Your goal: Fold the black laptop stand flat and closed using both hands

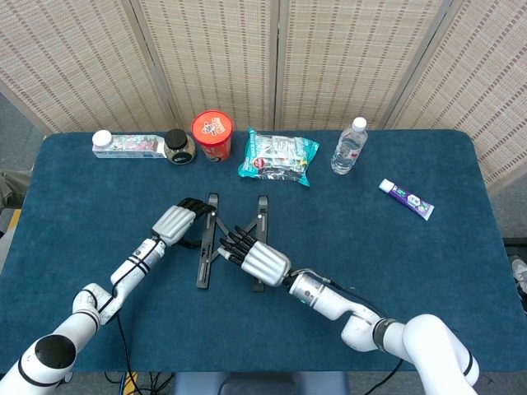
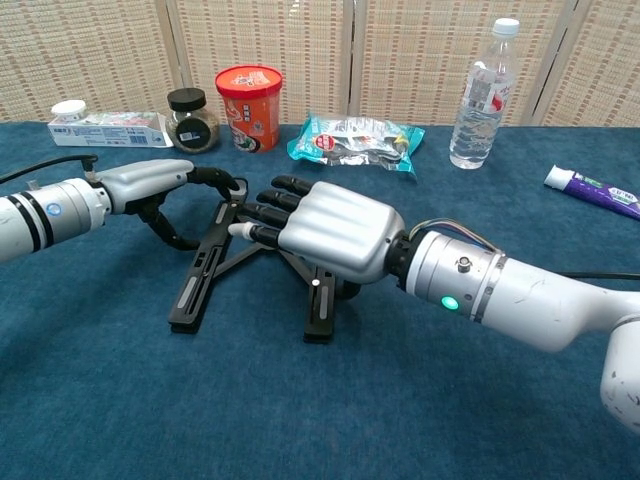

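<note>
Stand point(image 1: 216, 240) mid-table, rails still splayed. Left hand point(image 1: 175, 222) curled over its left rail's far end, not gripping it. Right hand point(image 1: 257, 257) lies over the crossbars, fingers extended, touching; grasp unclear.
</note>
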Available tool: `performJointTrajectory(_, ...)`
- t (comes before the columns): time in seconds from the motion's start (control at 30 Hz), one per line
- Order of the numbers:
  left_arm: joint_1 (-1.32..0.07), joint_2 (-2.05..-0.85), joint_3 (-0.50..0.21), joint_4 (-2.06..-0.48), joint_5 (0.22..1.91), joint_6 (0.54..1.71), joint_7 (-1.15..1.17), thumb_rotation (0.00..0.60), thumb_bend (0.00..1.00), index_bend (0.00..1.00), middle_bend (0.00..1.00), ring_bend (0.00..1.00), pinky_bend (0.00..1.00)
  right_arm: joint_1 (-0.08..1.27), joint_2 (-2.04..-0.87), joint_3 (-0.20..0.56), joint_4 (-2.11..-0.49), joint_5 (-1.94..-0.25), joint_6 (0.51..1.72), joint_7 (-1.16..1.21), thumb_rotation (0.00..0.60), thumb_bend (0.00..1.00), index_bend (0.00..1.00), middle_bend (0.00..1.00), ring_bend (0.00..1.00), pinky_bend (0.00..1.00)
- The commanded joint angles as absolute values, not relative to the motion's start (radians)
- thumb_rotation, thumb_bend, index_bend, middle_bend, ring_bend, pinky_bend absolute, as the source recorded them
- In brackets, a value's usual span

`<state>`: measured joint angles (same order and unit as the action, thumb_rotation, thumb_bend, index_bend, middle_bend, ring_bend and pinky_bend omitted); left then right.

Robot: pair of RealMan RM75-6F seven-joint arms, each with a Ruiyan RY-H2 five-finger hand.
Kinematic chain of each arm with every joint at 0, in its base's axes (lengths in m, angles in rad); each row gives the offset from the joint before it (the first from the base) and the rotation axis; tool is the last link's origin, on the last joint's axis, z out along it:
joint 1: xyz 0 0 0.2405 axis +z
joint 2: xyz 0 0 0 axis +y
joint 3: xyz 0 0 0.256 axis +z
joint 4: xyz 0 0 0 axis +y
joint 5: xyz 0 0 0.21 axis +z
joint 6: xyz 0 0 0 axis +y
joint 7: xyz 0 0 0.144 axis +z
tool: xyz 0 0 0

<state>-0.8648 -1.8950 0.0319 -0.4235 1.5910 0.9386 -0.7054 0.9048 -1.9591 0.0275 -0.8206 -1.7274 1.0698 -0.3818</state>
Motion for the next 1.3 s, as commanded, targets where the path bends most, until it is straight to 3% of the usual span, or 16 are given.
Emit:
performJointTrajectory(0.03, -0.865, -1.894, 0.031, -0.424, 1.589, 0.935, -0.705, 0.6, 0.14, 0.14, 0.19, 0.11, 0.07, 0.91, -1.961, 0.03, -0.82, -1.724, 1.062, -0.39, 0.6, 0.0, 0.0, 0.0, 0.0, 0.0)
performJointTrajectory(0.83, -0.873, -1.867, 0.076, -0.466, 1.642, 0.984, -0.709, 0.6, 0.14, 0.14, 0.19, 0.12, 0.11, 0.988, -1.957, 0.047, -0.828, -1.726, 1.023, -0.382, 0.6, 0.0, 0.0, 0.0, 0.0, 0.0)
performJointTrajectory(1.3, -0.852, -1.825, 0.052, -0.5, 1.6, 0.958, -0.704, 0.6, 0.14, 0.13, 0.18, 0.12, 0.11, 0.962, -1.886, 0.019, -0.909, -1.742, 1.075, -0.365, 0.6, 0.0, 0.0, 0.0, 0.0, 0.0)
